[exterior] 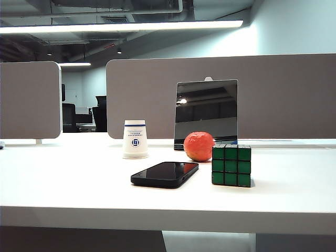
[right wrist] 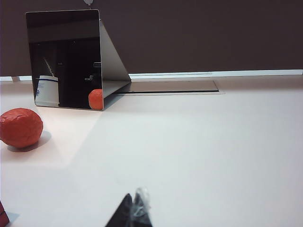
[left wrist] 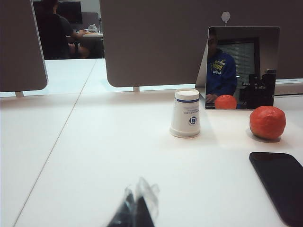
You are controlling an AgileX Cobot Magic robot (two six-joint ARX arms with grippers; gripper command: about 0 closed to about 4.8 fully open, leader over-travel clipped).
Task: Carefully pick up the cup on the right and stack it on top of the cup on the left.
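My left gripper (left wrist: 135,210) and right gripper (right wrist: 134,213) both hang low over the table (exterior: 79,184), clenched on nothing. The cup (exterior: 135,139) stands upside down at ten o'clock from the phone (exterior: 165,174), with the orange (exterior: 199,146) and cube (exterior: 231,165) at two to three o'clock and the mirror (exterior: 206,113) behind.

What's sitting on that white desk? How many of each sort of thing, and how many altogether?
Paper cup, upside down: 1
Black phone: 1
Orange ball-like object: 1
Puzzle cube: 1
Standing mirror: 1
Total: 5

Only one cup shows. The left gripper and right gripper are shut and touch nothing.
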